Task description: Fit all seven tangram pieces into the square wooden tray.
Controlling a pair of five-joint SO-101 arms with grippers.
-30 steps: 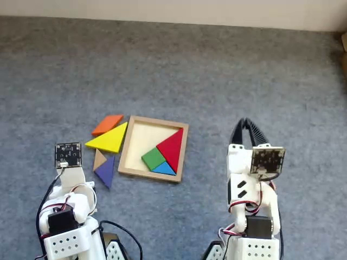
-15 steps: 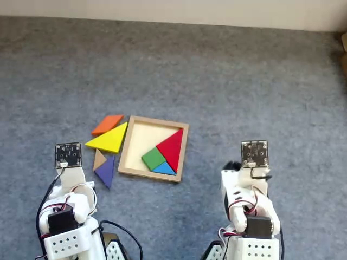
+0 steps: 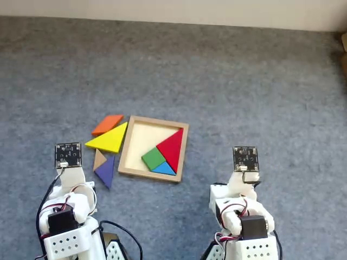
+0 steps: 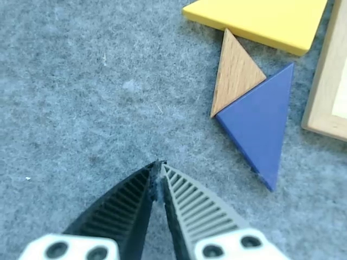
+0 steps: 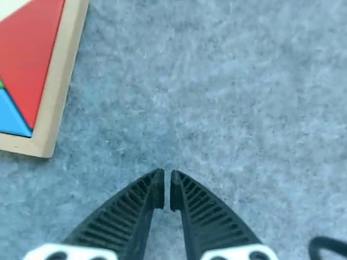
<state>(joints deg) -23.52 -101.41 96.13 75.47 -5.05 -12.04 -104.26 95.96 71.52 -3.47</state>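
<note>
**A:** Where does your square wooden tray (image 3: 125, 149) sit?

**B:** Off the left of your right pincer (image 5: 163, 181), which is clenched on nothing. A red triangle (image 3: 172, 147), a green square (image 3: 153, 158) and a light-blue triangle (image 3: 164, 168) lie inside.

**A:** And your left pincer (image 4: 160, 167)?

**B:** Clenched too, empty. The big yellow triangle (image 4: 265, 19), dark-blue triangle (image 4: 260, 122) and small bare-wood triangle (image 4: 234, 73) cluster just right of it.

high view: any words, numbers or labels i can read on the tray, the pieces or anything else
No text can be read.
tray: plain wood, no print.
pieces: plain colours, no print.
black boards: pale specks, too small to read.
</note>
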